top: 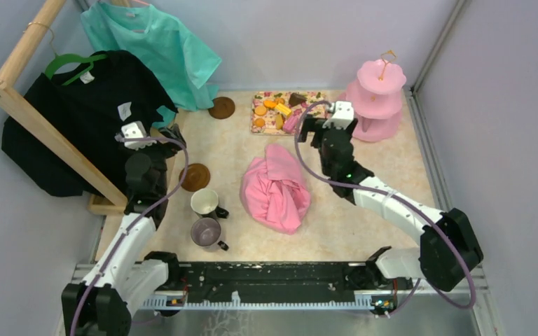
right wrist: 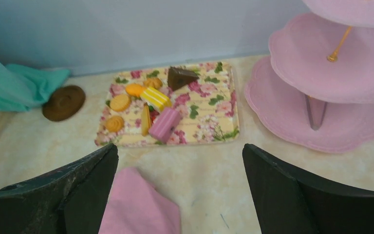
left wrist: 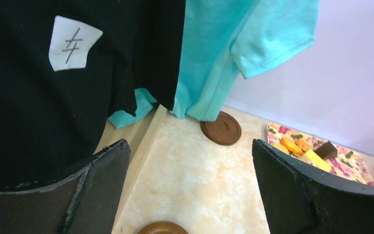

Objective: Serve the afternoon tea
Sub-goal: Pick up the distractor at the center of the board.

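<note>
1. The right claw (right wrist: 179,146) is wide open and holds nothing. The left claw (left wrist: 190,144) is wide open too, and it is empty.
2. The snacks (right wrist: 148,105) lie just ahead of the right claw, on a flowery mat (right wrist: 209,119). They look small and light. Some may squash or crumble, so a soft pinch across the thin sides seems best.
3. The cake stand (right wrist: 321,126) is ahead of the right claw, off to its right. It looks hard, smooth and maybe slippery. The gold loop (top: 389,54) on top looks like the best place to grab it.
4. A pink cloth (right wrist: 136,207) lies just under the right claw. It is soft and floppy.
5. One saucer (left wrist: 220,128) sits ahead of the left claw, and a second saucer (left wrist: 161,228) is right below it. They are flat and thin, so I would take them by the rim.
6. The white mug (top: 204,201) and the grey mug (top: 206,231) stand behind the left claw, near its arm. They look heavier and could break. The handle or the wall is the place to hold.
</note>
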You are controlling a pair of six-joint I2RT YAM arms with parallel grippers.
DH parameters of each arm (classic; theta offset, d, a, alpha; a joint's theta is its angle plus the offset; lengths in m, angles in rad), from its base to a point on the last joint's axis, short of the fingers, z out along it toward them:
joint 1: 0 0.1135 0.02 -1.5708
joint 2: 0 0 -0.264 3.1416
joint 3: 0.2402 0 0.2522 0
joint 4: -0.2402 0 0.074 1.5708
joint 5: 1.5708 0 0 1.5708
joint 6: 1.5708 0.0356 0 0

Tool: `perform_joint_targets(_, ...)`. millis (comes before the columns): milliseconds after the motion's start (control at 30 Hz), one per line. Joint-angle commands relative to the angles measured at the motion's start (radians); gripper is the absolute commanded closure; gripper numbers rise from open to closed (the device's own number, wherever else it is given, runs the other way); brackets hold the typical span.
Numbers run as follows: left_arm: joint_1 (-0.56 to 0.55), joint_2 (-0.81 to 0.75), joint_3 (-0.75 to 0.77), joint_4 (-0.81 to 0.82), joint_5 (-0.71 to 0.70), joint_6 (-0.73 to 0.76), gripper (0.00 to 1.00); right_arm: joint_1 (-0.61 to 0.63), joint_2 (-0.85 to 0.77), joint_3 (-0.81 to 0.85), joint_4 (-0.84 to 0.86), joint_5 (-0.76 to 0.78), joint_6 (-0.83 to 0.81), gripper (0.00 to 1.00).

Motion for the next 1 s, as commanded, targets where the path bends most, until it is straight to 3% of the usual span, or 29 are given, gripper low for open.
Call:
perform_joint_targets(0, -0.012, -0.054, 0.036, -0.168, 0.046, -0.045, 0.01, 0.133, 0.016, 0.024, -0.010, 0.364, -0.170, 0.01)
perform_joint_targets(100, -0.027, -0.077, 0.046, -0.225, 0.050, -0.060, 0.01, 0.149, -0.028, -0.042, 0.013, 0.327, -0.102, 0.01)
perform_joint_targets(233, -0.057, -0.079, 0.069, -0.290, 0.047, -0.089, 0.01, 0.144, -0.138, -0.192, 0.102, -0.004, -0.042, 0.04)
perform_joint_targets(333, -0.091, -0.055, 0.099, -0.335, 0.050, -0.120, 0.01, 0.153, -0.093, -0.128, -0.070, -0.037, 0.061, 0.13)
perform_joint_targets(633, -0.282, 0.029, 0.253, -0.506, -0.035, -0.143, 0.01, 0.251, 0.010, -0.074, -0.280, -0.089, 0.121, 0.04)
perform_joint_targets(967, -0.365, 0.081, 0.345, -0.633, 0.049, -0.192, 0.01, 0.314, 0.173, -0.056, -0.270, -0.244, 0.120, 0.01)
